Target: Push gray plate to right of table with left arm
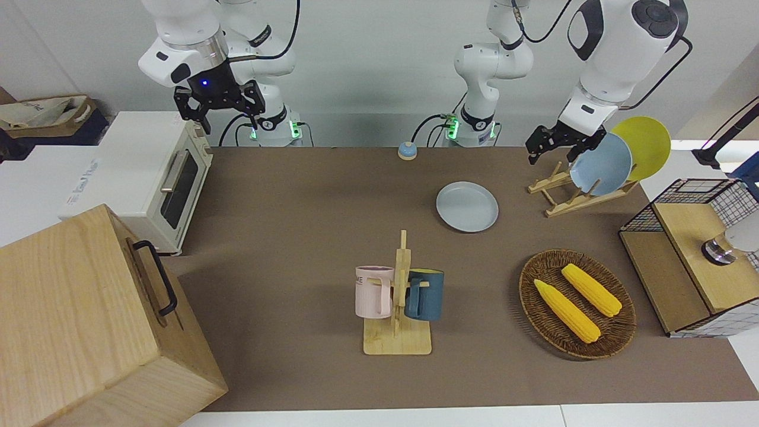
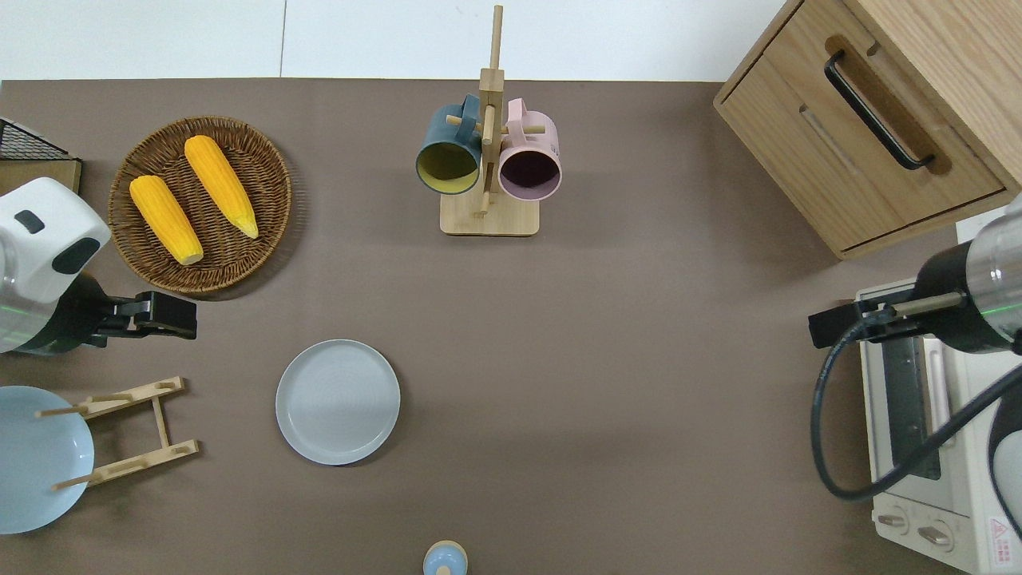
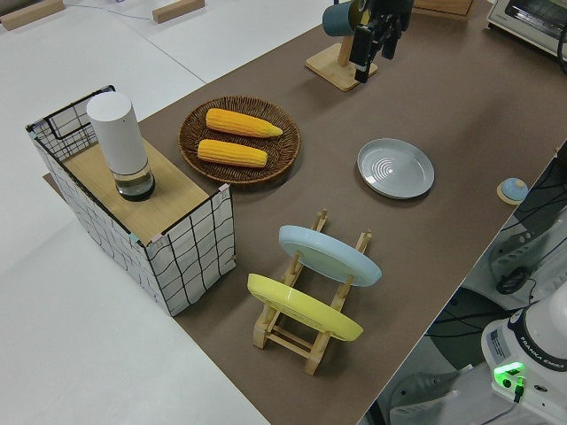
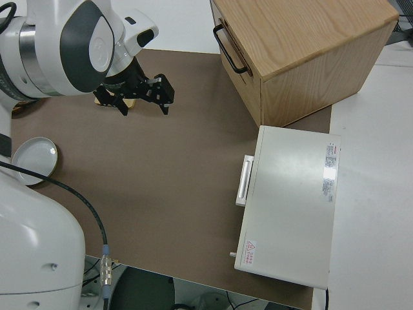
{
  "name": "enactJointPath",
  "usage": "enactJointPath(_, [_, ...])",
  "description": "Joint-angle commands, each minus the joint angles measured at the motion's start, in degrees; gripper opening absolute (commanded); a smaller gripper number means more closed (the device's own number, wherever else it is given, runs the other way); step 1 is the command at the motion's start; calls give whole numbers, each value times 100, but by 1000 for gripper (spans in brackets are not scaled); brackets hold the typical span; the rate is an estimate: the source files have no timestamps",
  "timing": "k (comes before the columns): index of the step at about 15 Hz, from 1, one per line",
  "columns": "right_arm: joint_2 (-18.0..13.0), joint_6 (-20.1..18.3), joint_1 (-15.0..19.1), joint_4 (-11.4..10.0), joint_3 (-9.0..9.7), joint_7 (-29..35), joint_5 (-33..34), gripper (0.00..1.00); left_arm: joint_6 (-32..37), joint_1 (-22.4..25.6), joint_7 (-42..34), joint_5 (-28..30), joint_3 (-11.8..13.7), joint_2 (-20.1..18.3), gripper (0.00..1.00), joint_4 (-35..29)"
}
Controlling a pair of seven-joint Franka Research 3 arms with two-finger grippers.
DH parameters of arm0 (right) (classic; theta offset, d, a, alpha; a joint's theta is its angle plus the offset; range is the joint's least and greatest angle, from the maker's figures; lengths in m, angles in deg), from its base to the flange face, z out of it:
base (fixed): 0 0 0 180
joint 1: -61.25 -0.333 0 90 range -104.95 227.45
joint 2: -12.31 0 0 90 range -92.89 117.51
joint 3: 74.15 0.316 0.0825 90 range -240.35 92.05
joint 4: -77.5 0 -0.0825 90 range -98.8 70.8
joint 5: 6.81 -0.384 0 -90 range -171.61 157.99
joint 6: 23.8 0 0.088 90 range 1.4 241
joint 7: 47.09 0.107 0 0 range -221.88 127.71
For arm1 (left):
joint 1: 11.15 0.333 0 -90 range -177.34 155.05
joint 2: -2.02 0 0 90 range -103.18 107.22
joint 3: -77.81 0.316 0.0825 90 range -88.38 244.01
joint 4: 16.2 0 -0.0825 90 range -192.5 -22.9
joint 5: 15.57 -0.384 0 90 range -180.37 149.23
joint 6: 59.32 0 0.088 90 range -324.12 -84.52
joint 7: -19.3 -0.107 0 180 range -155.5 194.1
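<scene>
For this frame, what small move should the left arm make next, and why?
Probably lower the left gripper to table height beside the gray plate, on the rim toward the left arm's end. The gripper hangs in the air between the corn basket and the plate rack, apart from the plate, which lies flat and untouched. The right arm is parked.

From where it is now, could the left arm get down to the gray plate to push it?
Probably yes. The left gripper hangs in the air over bare table between the wicker basket and the plate rack, and nothing stands between it and the gray plate.
</scene>
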Motion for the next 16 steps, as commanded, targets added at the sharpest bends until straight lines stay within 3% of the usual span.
enactJointPath(1, [-17,-89,113,50,87,74,-25,983,-79,-122,8,12,40,-150,1000,-197])
enactJointPath(16, [-17,-89,113,50,96,74,-33,983,-166,-79,-44,4,49,-246,1000,-504])
